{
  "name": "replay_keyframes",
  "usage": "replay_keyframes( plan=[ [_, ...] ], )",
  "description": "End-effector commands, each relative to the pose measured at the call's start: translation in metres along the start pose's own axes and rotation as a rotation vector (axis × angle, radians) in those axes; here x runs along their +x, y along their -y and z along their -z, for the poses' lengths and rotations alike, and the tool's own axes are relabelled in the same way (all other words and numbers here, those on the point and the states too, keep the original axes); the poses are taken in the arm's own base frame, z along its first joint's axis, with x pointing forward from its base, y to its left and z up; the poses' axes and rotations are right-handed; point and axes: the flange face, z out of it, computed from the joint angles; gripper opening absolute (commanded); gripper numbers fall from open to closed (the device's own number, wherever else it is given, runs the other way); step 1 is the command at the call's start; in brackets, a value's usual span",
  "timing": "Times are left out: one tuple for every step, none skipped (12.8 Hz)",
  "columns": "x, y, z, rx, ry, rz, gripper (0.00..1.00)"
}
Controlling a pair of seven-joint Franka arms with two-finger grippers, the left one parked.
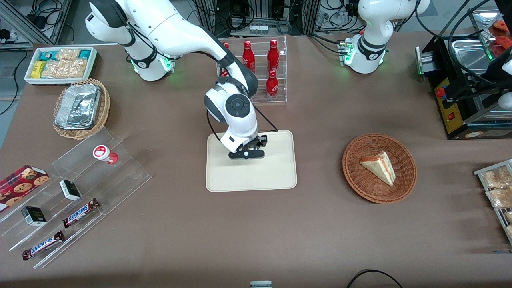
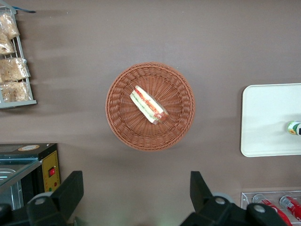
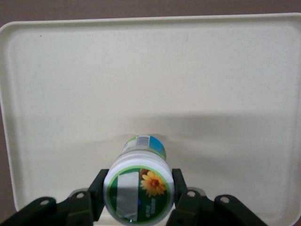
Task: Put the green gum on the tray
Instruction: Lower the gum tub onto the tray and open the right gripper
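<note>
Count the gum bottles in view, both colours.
2. The green gum is over the tray, held between the jaws of the gripper. The red gum bottle sits on the clear stepped rack toward the working arm's end. None seem hidden.

Your brown worktop (image 1: pixel 320 224) carries, directly beneath the claw (image 1: pixel 247 154), a cream tray (image 1: pixel 276 176). Toward the parked arm's end you have a wicker basket (image 1: pixel 404 182). Toward the working arm's end: a clear stepped stand (image 1: pixel 120 176), a foil-filled basket (image 1: pixel 105 108), a white snack bin (image 1: pixel 94 60).
</note>
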Motion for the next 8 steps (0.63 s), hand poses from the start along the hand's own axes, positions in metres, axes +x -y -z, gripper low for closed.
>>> replay_keyframes(
  plan=[
    [-0.007, 0.005, -0.003, 0.005, -0.009, 0.002, 0.00],
    [-0.008, 0.002, -0.008, 0.003, -0.007, 0.000, 0.00],
    [-0.009, 0.002, -0.009, 0.007, -0.011, 0.001, 0.00],
    [-0.009, 0.002, -0.009, 0.008, -0.013, 0.001, 0.00],
    [-0.009, 0.002, -0.011, 0.008, -0.013, 0.001, 0.00],
    [-0.009, 0.001, -0.016, 0.003, -0.017, 0.004, 0.00],
    [-0.010, 0.002, -0.018, 0.002, -0.020, 0.011, 0.00],
    [-0.009, 0.001, -0.020, 0.002, -0.022, 0.010, 0.00]
  ],
)
